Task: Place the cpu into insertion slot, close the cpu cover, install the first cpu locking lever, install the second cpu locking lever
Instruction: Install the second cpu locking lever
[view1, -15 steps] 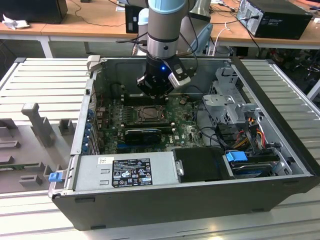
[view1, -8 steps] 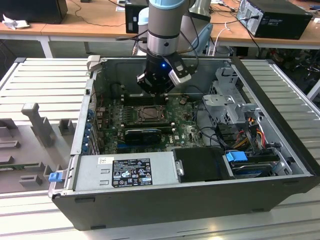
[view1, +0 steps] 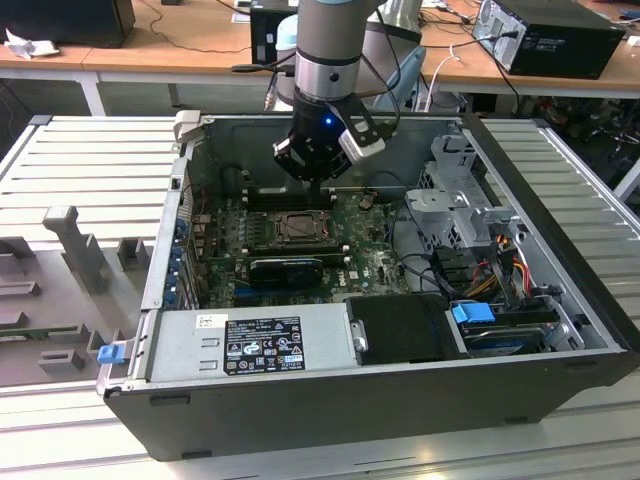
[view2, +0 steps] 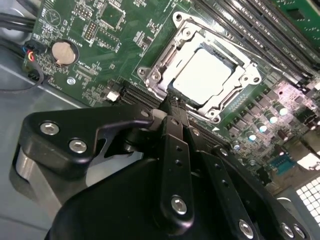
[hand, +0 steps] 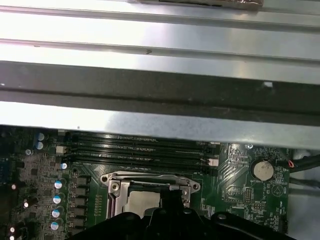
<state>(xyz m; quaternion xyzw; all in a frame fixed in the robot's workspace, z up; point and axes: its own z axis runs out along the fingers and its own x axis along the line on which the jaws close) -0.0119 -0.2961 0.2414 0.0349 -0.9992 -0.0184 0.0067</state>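
Silvery metal frames the insertion slot (view2: 202, 75), where the cpu (view2: 200, 75) is already seated flat, the cpu cover (view2: 237, 60) lowered around it. The fingers (view2: 172, 107) are held pressed together, empty, just at the socket's edge.

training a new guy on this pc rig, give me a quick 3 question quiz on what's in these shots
1. True or false: the cpu already sits in the socket.
2. In the second wrist view, what round silver part lies on the board off to one side of the socket?
3. The gripper is nearest to: A) the power supply B) the socket C) the blue latch.

Key: 1 true; 2 the coin cell; 3 B.
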